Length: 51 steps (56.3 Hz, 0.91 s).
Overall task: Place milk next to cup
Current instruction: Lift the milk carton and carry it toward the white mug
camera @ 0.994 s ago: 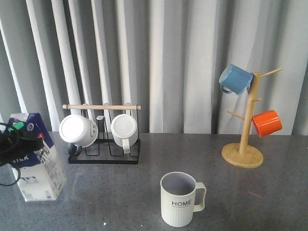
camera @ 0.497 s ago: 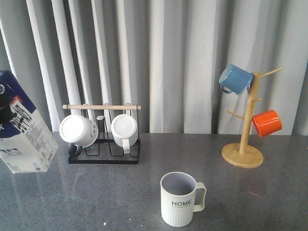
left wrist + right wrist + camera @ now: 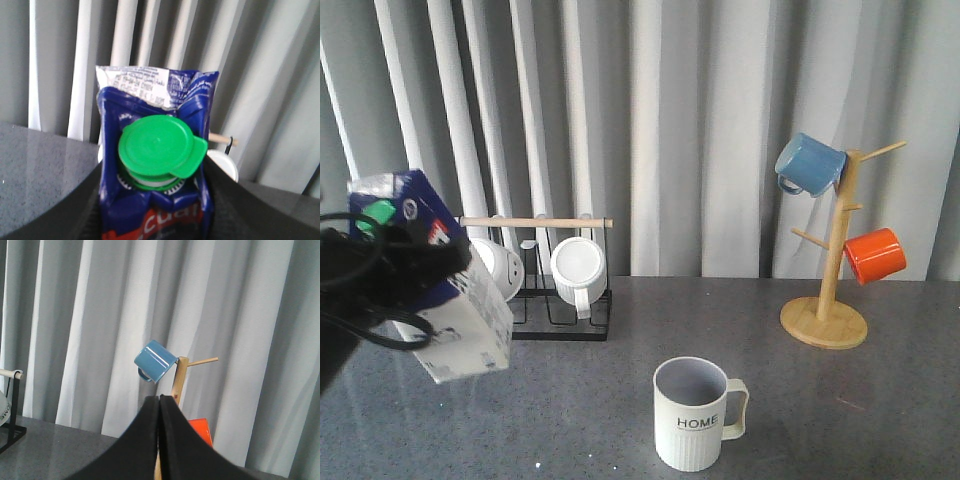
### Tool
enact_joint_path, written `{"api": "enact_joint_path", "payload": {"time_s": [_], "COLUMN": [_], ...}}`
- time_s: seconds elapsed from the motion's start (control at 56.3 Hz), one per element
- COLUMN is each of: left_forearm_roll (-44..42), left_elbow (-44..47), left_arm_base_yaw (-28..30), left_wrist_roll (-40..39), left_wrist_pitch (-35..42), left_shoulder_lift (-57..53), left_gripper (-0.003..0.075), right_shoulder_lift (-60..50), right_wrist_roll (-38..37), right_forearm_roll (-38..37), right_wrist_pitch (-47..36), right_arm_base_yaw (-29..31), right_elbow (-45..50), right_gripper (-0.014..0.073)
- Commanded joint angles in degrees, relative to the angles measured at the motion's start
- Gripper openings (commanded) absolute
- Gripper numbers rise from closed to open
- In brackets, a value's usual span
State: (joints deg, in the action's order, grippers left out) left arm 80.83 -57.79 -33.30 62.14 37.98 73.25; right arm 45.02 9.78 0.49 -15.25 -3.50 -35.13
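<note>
Above the grey surface point(image 3: 570, 400), at its left, the left gripper point(image 3: 395, 275) is holding the milk point(image 3: 445, 290) tilted, fingers seemingly clamped on it, while the cup point(image 3: 692, 413) is sitting off to its right.

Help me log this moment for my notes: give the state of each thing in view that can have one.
milk: lifted off the table, tilted, cap on
left gripper: shut on the milk
right gripper: shut, holding nothing
cup: upright on the table, looks empty
white mugs: lying sideways in the black rack
blue mug: hung on the wooden tree
orange mug: hung lower on the tree
</note>
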Motion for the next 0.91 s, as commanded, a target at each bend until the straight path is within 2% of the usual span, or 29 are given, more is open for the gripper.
{"api": "enact_joint_path", "payload": {"time_s": [0.0,0.266,0.444,0.888], "left_forearm_roll": [-0.73,-0.33,-0.33,-0.48], "left_elbow": [-2.03,-8.37,-11.83,-12.41], "left_arm_base_yaw": [-4.22,-10.35,-10.86,-12.62], "left_wrist_roll": [0.84,0.63,0.63,0.29], "left_wrist_pitch": [2.22,1.69,1.78,2.59], "left_shoulder_lift": [2.59,13.32,17.53,22.1], "left_gripper": [-0.0003,-0.0003,-0.0003,-0.0003], "right_shoulder_lift": [-0.33,-0.33,-0.33,-0.33], "right_wrist_roll": [0.19,0.19,0.19,0.19], "right_forearm_roll": [-0.49,-0.49,-0.49,-0.49], "right_wrist_pitch": [-4.41,-4.41,-4.41,-4.41], "right_arm_base_yaw": [0.44,0.44,0.44,0.44], "right_elbow": [-1.51,-1.51,-1.51,-1.51], "right_gripper": [-0.0008,-0.0008,-0.0008,-0.0008]}}
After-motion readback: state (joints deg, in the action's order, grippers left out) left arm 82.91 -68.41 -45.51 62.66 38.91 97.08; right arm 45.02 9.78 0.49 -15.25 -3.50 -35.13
